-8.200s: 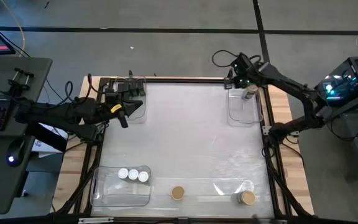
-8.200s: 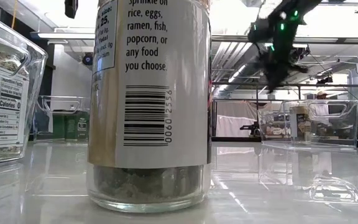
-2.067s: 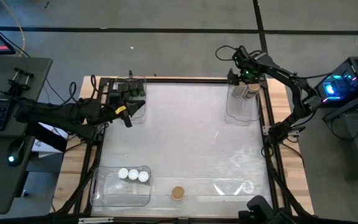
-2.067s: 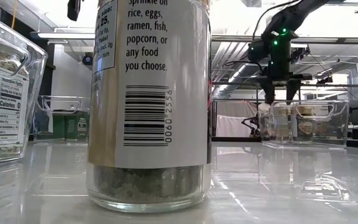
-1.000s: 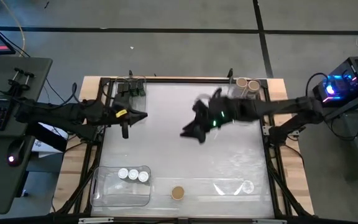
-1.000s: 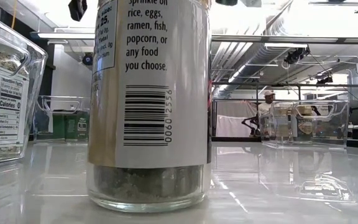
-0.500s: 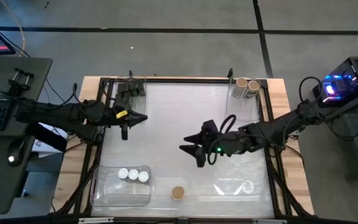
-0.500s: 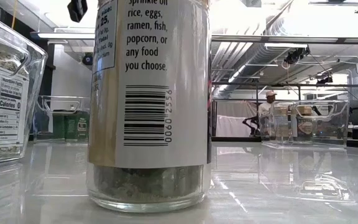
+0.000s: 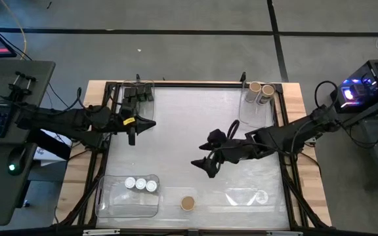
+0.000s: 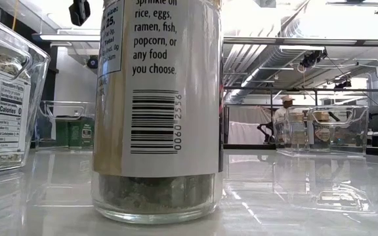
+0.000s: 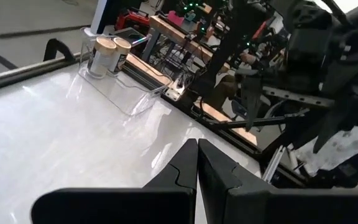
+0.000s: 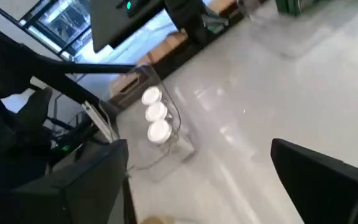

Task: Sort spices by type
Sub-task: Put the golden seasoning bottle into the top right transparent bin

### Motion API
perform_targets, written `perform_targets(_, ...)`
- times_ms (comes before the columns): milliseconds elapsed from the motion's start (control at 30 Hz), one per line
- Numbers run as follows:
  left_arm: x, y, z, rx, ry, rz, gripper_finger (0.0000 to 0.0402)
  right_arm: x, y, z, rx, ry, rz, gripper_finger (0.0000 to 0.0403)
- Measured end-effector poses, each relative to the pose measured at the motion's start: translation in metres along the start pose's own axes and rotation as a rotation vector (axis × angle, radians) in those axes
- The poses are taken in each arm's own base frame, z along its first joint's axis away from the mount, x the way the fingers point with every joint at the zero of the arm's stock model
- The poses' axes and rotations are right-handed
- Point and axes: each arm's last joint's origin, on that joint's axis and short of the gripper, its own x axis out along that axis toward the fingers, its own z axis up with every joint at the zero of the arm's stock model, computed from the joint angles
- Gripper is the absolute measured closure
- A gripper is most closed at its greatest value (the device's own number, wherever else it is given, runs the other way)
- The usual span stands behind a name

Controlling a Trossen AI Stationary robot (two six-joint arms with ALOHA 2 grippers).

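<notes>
Now the right gripper (image 9: 210,165), fingers spread and empty, hovers mid-frame over the counter (image 9: 176,131); left gripper (image 9: 134,130) clenched, upper left.

Jar (image 10: 156,111) top cut off; label (image 10: 2,118) text on neighbouring jar partly cropped.

Table top (image 9: 176,131) glossy white, mirror-smooth, edged in pale wood. Bins (image 9: 128,196) clear hard plastic. Near jar (image 10: 156,111): clear glass, matt paper label.
</notes>
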Motion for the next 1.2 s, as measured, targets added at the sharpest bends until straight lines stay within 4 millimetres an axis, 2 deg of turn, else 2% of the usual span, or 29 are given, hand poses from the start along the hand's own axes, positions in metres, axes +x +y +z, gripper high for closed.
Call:
perform_targets(67,0.000,0.000,0.000,-0.024,0.000,0.000,0.0401,0.000,-0.001,-0.002,0.030,0.035,0.000,0.0010)
perform_targets(167,0.000,0.000,0.000,-0.045,0.000,0.000,0.0402,-0.001,-0.002,-0.008,0.066,0.162,0.050,0.0023)
perform_targets(300,0.000,0.000,0.000,-0.052,-0.002,0.004,0.0401,0.004,0.001,-0.013,0.016,0.192,0.071,0.0028)
perform_targets(400,0.000,0.000,0.000,-0.061,-0.006,0.010,0.0402,0.015,0.007,-0.016,-0.029,0.194,0.147,0.0027)
perform_targets(533,0.000,0.001,-0.001,-0.058,0.000,0.018,0.0402,0.048,0.022,-0.028,-0.174,0.258,0.257,0.0027)
perform_targets(667,0.000,0.002,-0.001,-0.055,0.009,0.023,0.0401,0.080,0.026,-0.050,-0.415,0.432,0.165,0.0027)
perform_targets(867,0.000,0.002,-0.002,-0.038,0.010,0.024,0.0402,0.116,0.036,-0.069,-0.558,0.570,0.140,0.0027)
perform_targets(1033,0.000,0.002,-0.002,-0.027,0.014,0.026,0.0401,0.128,0.057,-0.083,-0.621,0.602,0.250,0.0027)
perform_targets(1200,0.000,0.002,-0.002,-0.024,0.019,0.030,0.0401,0.128,0.067,-0.094,-0.698,0.582,0.244,0.0027)
